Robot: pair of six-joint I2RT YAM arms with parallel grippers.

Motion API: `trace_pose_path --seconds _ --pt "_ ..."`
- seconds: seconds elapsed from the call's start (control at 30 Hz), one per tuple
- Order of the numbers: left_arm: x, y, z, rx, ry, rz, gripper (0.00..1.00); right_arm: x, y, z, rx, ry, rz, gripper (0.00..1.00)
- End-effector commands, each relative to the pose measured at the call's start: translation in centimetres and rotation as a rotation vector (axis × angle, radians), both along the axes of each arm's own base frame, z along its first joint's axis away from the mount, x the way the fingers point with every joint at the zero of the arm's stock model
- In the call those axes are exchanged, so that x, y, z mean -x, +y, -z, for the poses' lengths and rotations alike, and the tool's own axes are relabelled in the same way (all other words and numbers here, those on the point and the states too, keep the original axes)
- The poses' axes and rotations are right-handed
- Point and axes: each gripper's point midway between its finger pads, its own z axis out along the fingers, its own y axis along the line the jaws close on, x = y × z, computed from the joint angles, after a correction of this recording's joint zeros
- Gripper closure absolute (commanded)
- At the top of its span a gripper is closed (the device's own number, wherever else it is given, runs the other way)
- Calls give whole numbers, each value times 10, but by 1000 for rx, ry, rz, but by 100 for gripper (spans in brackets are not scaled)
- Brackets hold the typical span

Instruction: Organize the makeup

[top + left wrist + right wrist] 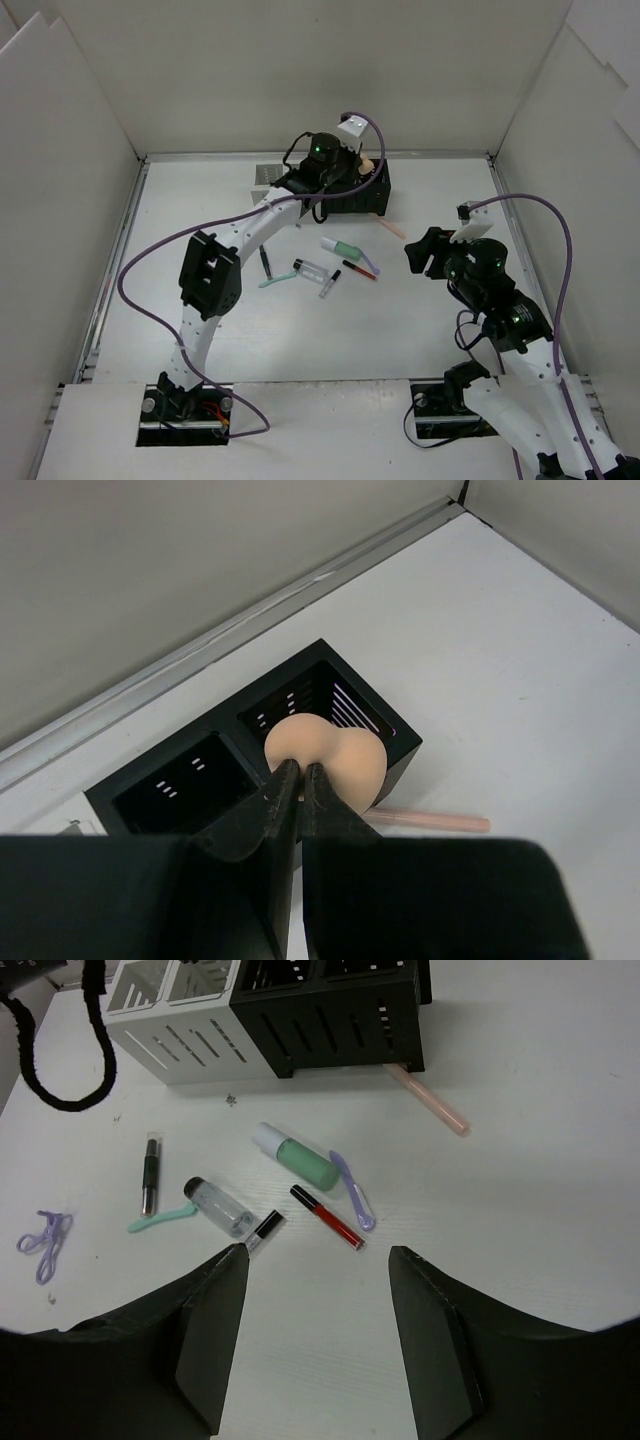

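Note:
My left gripper [300,770] is shut on a peach egg-shaped sponge [335,755] and holds it over the right compartment of the black slotted box [400,748] at the back [365,197]. My right gripper [318,1252] is open and empty, above the table near the loose makeup. On the table lie a mint-green tube [300,1158], a clear vial with black cap [215,1203], a red stick [328,1217], a purple stick [353,1190], a mint stick [160,1220], a black stick [150,1173] and a small black-capped stick [262,1230]. A pink stick [428,1100] lies by the black box.
A white slotted box [170,1020] stands to the left of the black box. A purple loop of cord [45,1240] lies at the left. White walls [70,150] close in the table on three sides.

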Motion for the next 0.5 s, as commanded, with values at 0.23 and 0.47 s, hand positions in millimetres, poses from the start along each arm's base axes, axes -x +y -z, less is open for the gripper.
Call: trace_pose_path --seconds 0.23,0.47 --pt "-17 -24 -56 96 -183 24 99 -8 1 7 17 -4 11 45" --pt "-33 -29 -39 79 -194 -3 88 -6 1 9 19 -4 2 45"
